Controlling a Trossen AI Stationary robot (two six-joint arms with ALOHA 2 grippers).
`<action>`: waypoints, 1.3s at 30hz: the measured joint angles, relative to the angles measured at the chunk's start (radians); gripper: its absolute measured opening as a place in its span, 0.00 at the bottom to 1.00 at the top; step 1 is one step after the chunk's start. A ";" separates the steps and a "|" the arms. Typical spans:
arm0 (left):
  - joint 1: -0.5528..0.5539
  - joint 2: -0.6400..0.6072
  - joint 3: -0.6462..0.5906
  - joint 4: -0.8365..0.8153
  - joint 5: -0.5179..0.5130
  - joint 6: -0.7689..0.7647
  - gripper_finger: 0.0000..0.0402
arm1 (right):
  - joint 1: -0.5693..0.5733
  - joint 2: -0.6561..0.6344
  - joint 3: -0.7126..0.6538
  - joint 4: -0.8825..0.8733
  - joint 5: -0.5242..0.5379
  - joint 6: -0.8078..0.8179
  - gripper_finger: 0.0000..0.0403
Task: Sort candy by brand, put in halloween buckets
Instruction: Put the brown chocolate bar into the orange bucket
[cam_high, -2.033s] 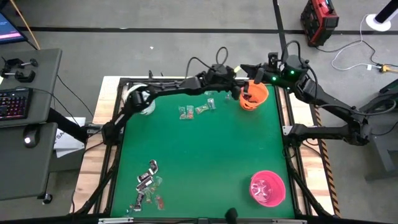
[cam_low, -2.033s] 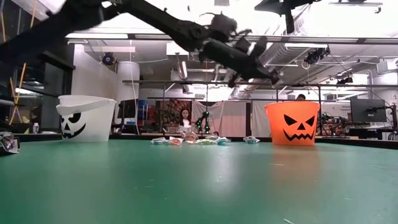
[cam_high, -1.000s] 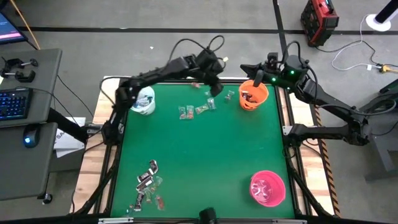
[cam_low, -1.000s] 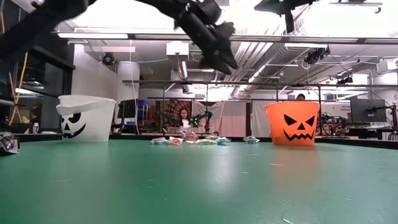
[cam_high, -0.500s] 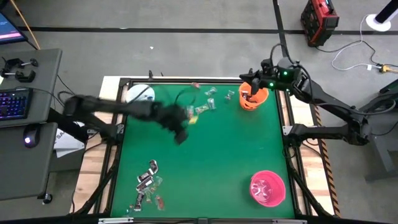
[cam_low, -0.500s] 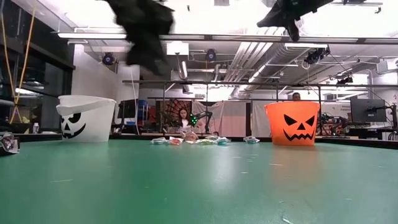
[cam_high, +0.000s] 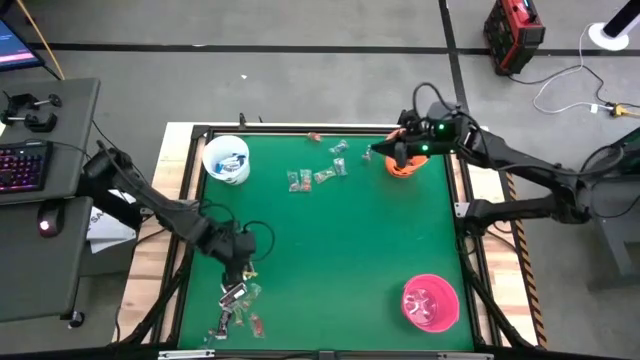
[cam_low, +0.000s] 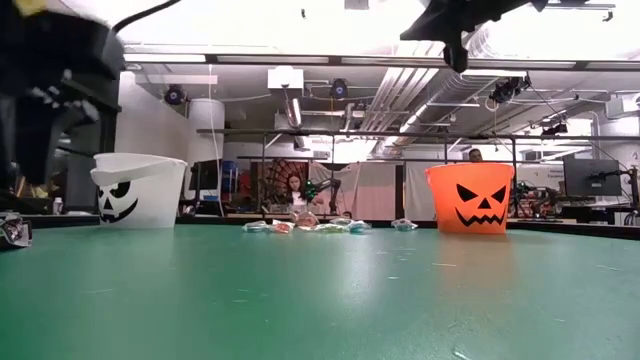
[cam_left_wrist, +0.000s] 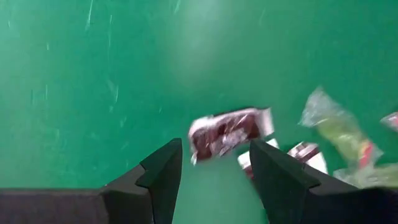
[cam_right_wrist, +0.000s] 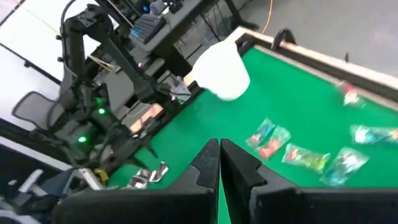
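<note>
1. Lower left of the high view, a pile of candy (cam_high: 236, 298) lies on the green table (cam_high: 340, 250); a second scatter of greenish sweets (cam_high: 325, 170) sits near the top centre.
2. Over the lower-left pile hangs the left gripper (cam_high: 240, 268), fingers spread apart and empty, with a dark red wrapped sweet (cam_left_wrist: 229, 130) on the table showing in the gap between them.
3. At top left stands the white bucket (cam_high: 225, 159), at top right the orange bucket (cam_high: 408, 158), at bottom right the pink bucket (cam_high: 430, 302).
4. Beside the orange bucket's rim hovers the right gripper (cam_high: 384, 151), fingers pressed together with nothing between them.
</note>
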 joint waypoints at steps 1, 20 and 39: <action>-0.010 -0.004 -0.015 0.009 -0.003 -0.004 0.44 | 0.011 0.005 0.000 0.000 0.014 0.015 0.02; -0.038 -0.052 -0.182 0.217 -0.053 0.010 0.44 | 0.139 0.074 0.000 0.001 0.123 0.105 0.02; -0.010 0.026 -0.181 0.244 -0.018 -0.019 0.40 | 0.142 0.074 0.000 0.001 0.123 0.058 0.02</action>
